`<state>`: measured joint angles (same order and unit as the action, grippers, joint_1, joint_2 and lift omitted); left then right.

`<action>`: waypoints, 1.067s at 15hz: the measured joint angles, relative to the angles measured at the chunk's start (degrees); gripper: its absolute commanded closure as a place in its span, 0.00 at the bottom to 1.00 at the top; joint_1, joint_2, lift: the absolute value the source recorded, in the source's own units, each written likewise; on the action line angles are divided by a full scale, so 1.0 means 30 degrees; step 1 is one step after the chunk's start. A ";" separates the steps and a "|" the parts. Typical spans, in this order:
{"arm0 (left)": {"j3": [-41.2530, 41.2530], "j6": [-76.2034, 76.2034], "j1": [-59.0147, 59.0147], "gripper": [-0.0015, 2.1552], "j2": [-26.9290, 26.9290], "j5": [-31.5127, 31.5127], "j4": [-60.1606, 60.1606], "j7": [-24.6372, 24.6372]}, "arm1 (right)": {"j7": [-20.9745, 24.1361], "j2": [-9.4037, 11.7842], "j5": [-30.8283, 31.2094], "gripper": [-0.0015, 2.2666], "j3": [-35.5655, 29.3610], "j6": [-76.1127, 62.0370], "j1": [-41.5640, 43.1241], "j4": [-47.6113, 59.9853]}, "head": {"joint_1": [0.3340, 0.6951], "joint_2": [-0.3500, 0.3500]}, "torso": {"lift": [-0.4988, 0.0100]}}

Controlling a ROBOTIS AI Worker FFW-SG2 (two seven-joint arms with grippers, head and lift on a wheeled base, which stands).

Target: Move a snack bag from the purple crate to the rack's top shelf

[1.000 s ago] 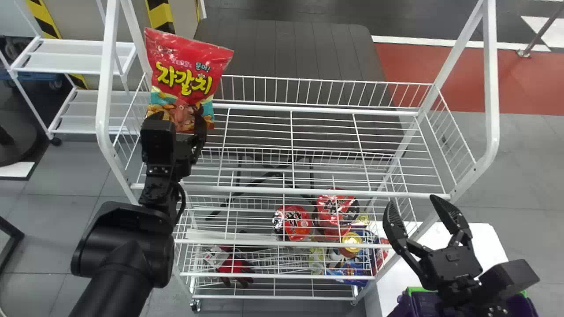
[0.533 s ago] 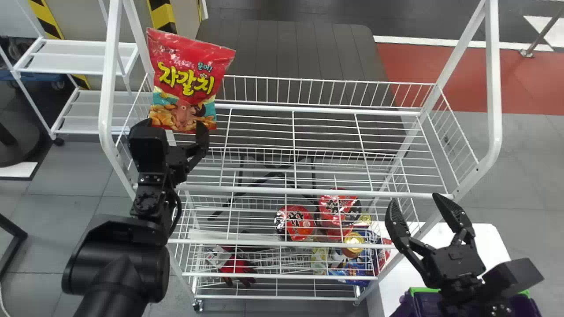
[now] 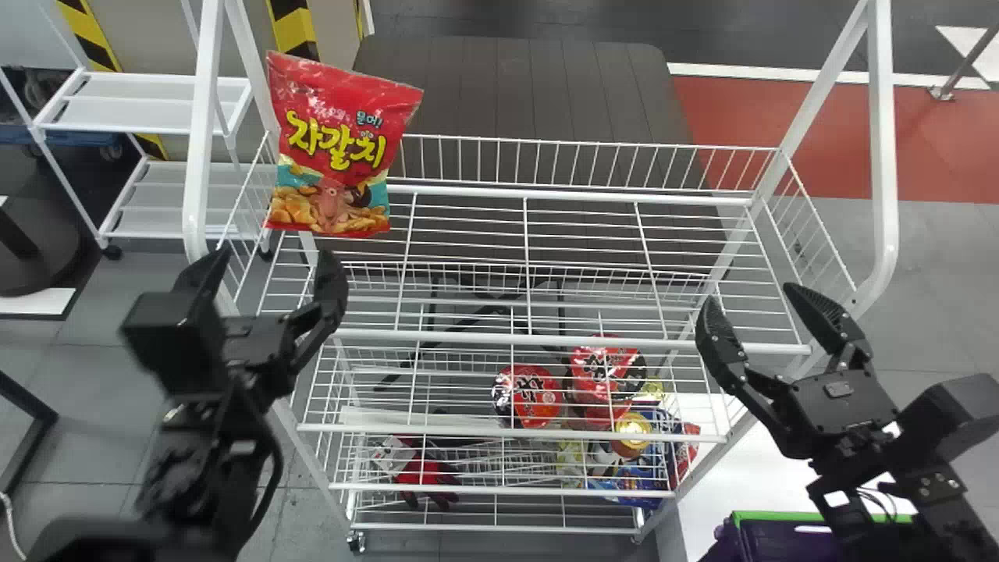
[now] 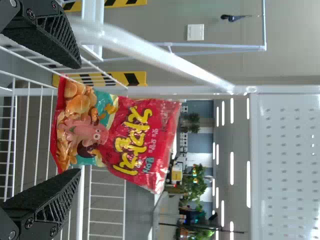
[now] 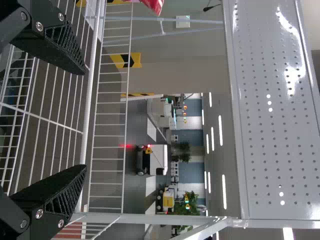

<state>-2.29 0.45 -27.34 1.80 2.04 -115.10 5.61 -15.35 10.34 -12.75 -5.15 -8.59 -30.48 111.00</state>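
The red snack bag stands upright on the top shelf of the white rack, at its left end. My left gripper is open in front of the bag, apart from it. In the left wrist view the snack bag lies beyond the spread fingers of the left gripper. My right gripper is open by the rack's front right corner; in the right wrist view the right gripper has nothing between its fingers. The purple crate with a green rim is at the bottom right.
Red packages and other packed goods lie on lower shelves, with red-and-black gloves at the lower left. White rack posts rise at both sides. A white table is at the right, and a dark table stands behind the rack.
My left gripper has drawn back from the bag toward the bottom left, its fingers now clear of it. The bag keeps standing. My right gripper has shifted slightly up.
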 measured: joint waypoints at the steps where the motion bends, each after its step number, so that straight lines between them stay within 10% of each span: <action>1: 0.0077 0.0575 -0.1362 0.03 0.0003 0.0269 -0.1192 0.0285 | -0.0123 -0.0025 0.0030 0.07 0.0047 0.0441 -0.0351 0.0648 | 1.00 0.49 | 0.98; 16: -0.1718 0.6088 -0.7867 0.04 -0.0086 -0.0754 -0.2374 0.2035 | 0.0637 0.0235 0.1182 0.07 0.1971 0.3491 -0.5220 0.5807 | 1.00 0.60 | 0.98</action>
<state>-7.45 18.72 -50.94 1.54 -0.22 -122.22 11.72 -13.44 11.04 -9.21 0.77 1.88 -46.15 128.42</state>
